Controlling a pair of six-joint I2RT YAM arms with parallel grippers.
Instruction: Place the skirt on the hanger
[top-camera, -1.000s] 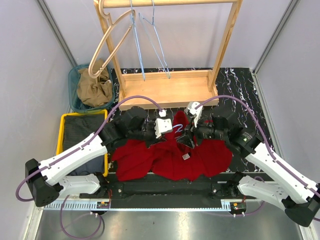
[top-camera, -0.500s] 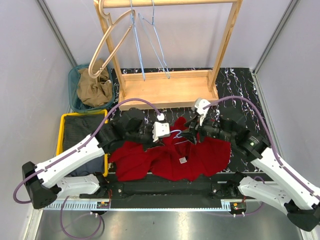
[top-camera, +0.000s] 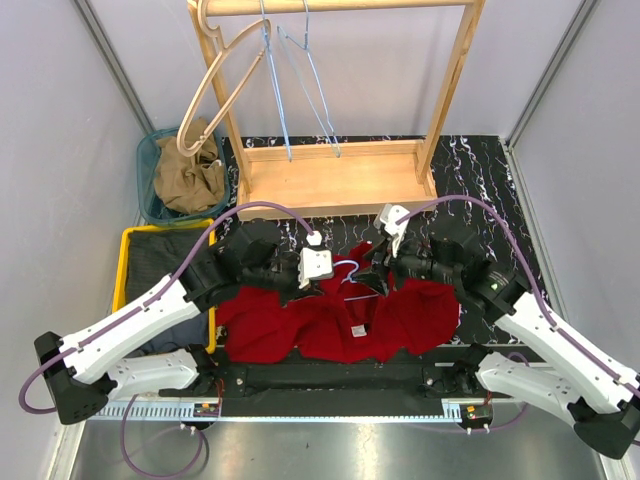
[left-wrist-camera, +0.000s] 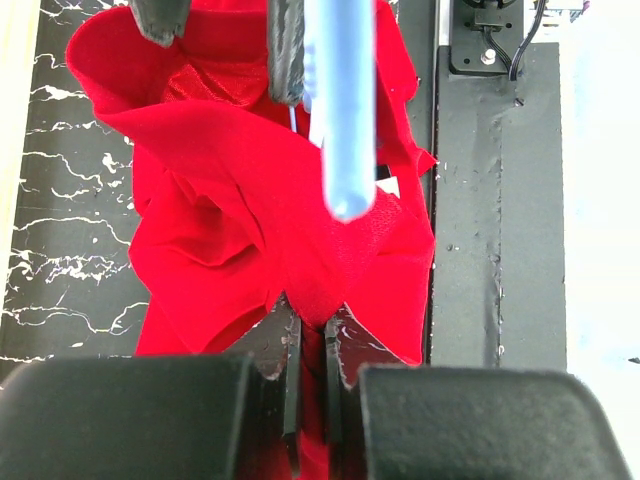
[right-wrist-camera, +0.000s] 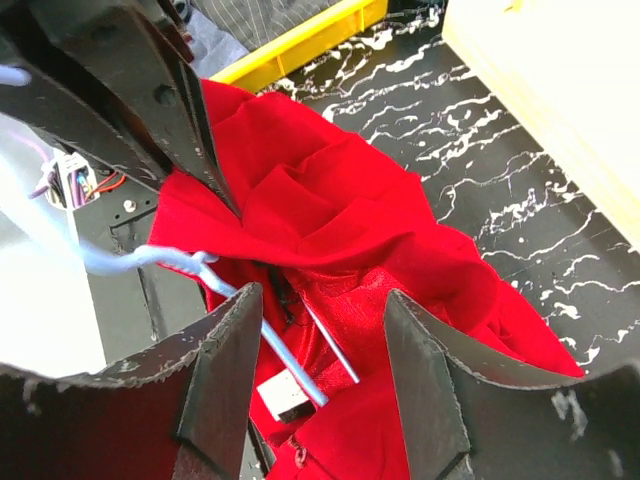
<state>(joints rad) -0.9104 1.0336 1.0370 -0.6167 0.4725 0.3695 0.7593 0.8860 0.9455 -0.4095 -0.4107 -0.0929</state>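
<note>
The red skirt (top-camera: 300, 325) lies bunched on the black marbled table, near the front. My left gripper (top-camera: 330, 283) is shut on a fold of the skirt (left-wrist-camera: 230, 200), with red cloth pinched between the jaws (left-wrist-camera: 312, 330). A light blue wire hanger (top-camera: 352, 268) sits between the two grippers, its wire (right-wrist-camera: 262, 335) running down into the skirt's opening (right-wrist-camera: 330, 190). My right gripper (right-wrist-camera: 325, 340) is open. The hanger wire passes between its fingers, close to the left finger (right-wrist-camera: 220, 370). In the top view the right gripper (top-camera: 368, 272) is just right of the hanger.
A wooden rack (top-camera: 335, 180) stands behind, with a wooden hanger (top-camera: 215, 85) and wire hangers (top-camera: 300, 90) on its rail. A teal basket of tan cloth (top-camera: 180, 180) and a yellow bin (top-camera: 165, 260) are at the left. A black rail (top-camera: 340, 375) runs along the front edge.
Both grippers have shifted a little around the hanger, the left one forward and down with the skirt fold. The skirt has spread flatter and slightly leftward.
</note>
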